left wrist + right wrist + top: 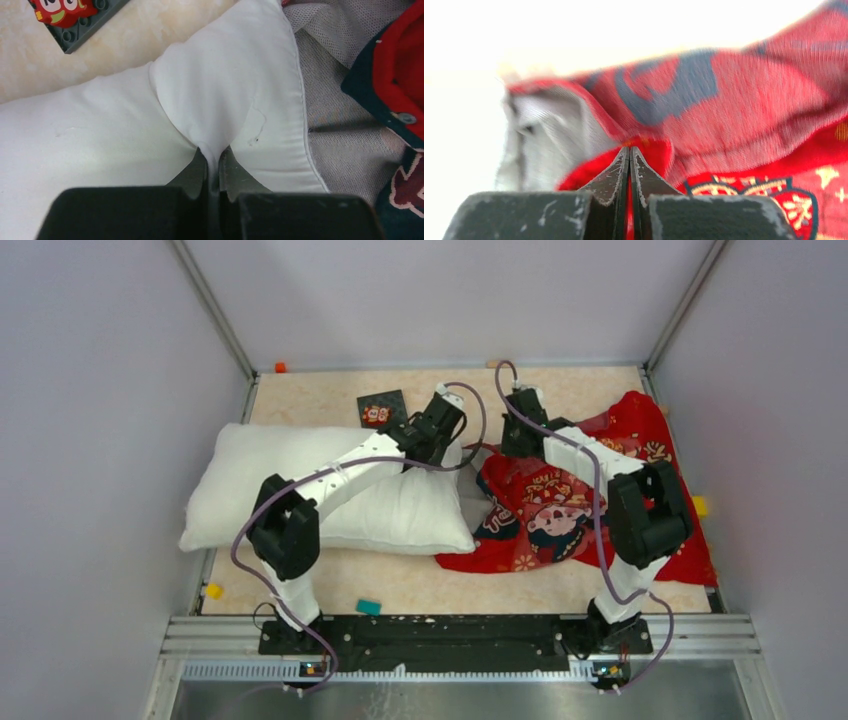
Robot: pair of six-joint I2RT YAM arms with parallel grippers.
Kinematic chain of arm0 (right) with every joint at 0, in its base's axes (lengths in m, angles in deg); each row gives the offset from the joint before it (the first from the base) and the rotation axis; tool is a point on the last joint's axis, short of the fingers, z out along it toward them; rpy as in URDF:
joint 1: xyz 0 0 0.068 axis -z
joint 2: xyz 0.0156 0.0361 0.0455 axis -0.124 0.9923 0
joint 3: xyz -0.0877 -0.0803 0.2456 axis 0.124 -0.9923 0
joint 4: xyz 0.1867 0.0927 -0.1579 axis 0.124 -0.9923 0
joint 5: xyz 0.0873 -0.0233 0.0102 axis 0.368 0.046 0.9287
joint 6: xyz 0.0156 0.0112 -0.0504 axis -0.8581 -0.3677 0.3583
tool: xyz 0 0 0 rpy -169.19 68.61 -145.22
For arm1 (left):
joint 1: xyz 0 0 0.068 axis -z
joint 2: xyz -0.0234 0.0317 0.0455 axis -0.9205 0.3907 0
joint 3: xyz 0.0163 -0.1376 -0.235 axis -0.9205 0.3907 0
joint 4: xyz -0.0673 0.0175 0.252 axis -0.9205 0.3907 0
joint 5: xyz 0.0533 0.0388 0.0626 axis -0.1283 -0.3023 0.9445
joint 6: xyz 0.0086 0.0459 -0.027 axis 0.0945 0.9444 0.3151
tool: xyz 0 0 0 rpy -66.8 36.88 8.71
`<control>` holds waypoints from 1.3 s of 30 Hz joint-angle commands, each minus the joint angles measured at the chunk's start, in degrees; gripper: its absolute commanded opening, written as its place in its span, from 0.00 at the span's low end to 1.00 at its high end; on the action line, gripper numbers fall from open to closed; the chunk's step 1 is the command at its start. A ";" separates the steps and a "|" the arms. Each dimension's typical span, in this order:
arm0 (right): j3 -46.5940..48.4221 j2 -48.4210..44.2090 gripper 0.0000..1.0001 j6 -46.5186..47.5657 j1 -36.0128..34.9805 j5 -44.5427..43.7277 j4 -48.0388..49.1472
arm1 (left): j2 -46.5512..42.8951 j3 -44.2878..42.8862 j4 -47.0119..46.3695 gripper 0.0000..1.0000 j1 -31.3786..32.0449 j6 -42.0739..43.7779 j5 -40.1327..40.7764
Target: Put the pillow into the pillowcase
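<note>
Pillow (240,480) lies beside pillowcase (530,540), none inside | left tool (214,160) clamped on pillow corner | right tool (629,150) pinched shut on pillowcase cloth | insertion all left.

Left arm (345,475) and right arm (585,455) show white shells, black joints, a purple cable (234,538) each, above the black base rail (440,633). The right pincer (629,150) is scuffed black.

The top external camera looks down from above the near edge over the whole table (320,390). The left wrist camera sits close on the pillow (100,130), the right closer still on the pillowcase (744,100); the overhead view shares both.
</note>
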 commanded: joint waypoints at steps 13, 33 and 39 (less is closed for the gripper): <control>24.89 5.50 0.41 3.02 -1.32 -4.34 -11.05 | -18.78 1.32 3.37 0.00 -0.21 -0.32 0.14; 17.79 10.20 0.49 0.75 -3.89 -3.14 -12.07 | -23.19 -0.72 4.05 0.00 -0.21 -0.50 1.89; 18.17 9.96 0.51 0.17 -4.02 -6.59 -14.87 | -24.47 -0.33 4.49 0.00 -0.21 -0.24 2.00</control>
